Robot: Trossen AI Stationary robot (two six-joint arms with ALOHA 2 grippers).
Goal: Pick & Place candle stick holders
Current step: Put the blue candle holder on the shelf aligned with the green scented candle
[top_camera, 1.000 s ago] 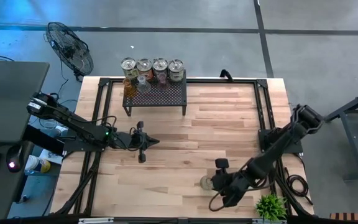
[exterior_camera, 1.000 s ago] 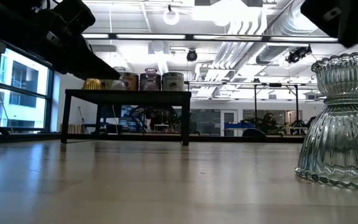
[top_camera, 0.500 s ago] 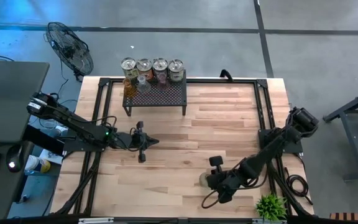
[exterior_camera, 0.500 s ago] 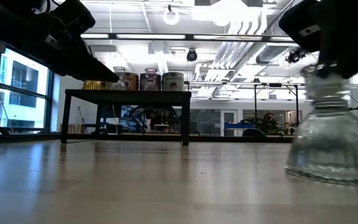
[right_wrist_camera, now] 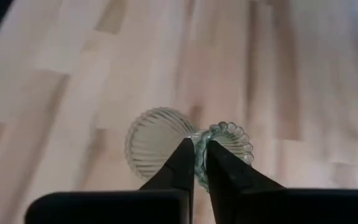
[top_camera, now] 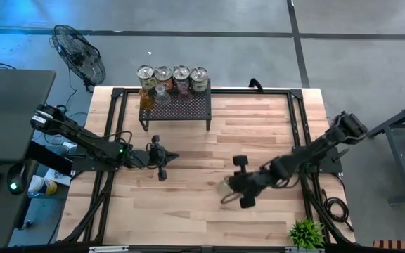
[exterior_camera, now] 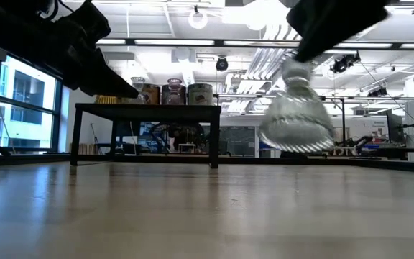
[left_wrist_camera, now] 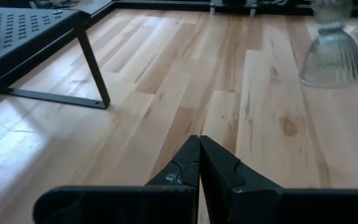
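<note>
A clear ribbed glass candle stick holder (top_camera: 226, 190) hangs in the air right of the table's middle, with my right gripper (top_camera: 233, 187) shut on it; the low view shows the holder (exterior_camera: 297, 119) clear of the wood. Several more candle stick holders (top_camera: 171, 77), clear and coloured glass, and four silver-topped cans stand on the black perforated rack (top_camera: 178, 107) at the far edge. My left gripper (top_camera: 162, 161) is shut on nothing, left of the middle and above the table. My right gripper pinches the holder's scalloped top cup at its rim (right_wrist_camera: 199, 147) between its two fingers (right_wrist_camera: 182, 163). The fingers slant down from the table's right side. The holder hangs tilted below them, its wide ribbed foot (right_wrist_camera: 156, 143) lifted clear of the table.
A small green plant (top_camera: 306, 231) sits at the near right corner. Black frame rails (top_camera: 297, 119) run along the table's sides. Bare wood (top_camera: 188, 204) lies between the rack and the near edge. A fan (top_camera: 79, 56) stands off the far left corner.
My right gripper has shut on the clear holder's top, lifted it clear of the table and carried it toward the far edge and the table's middle. The holder stood upright on its foot before; now it hangs tilted.
</note>
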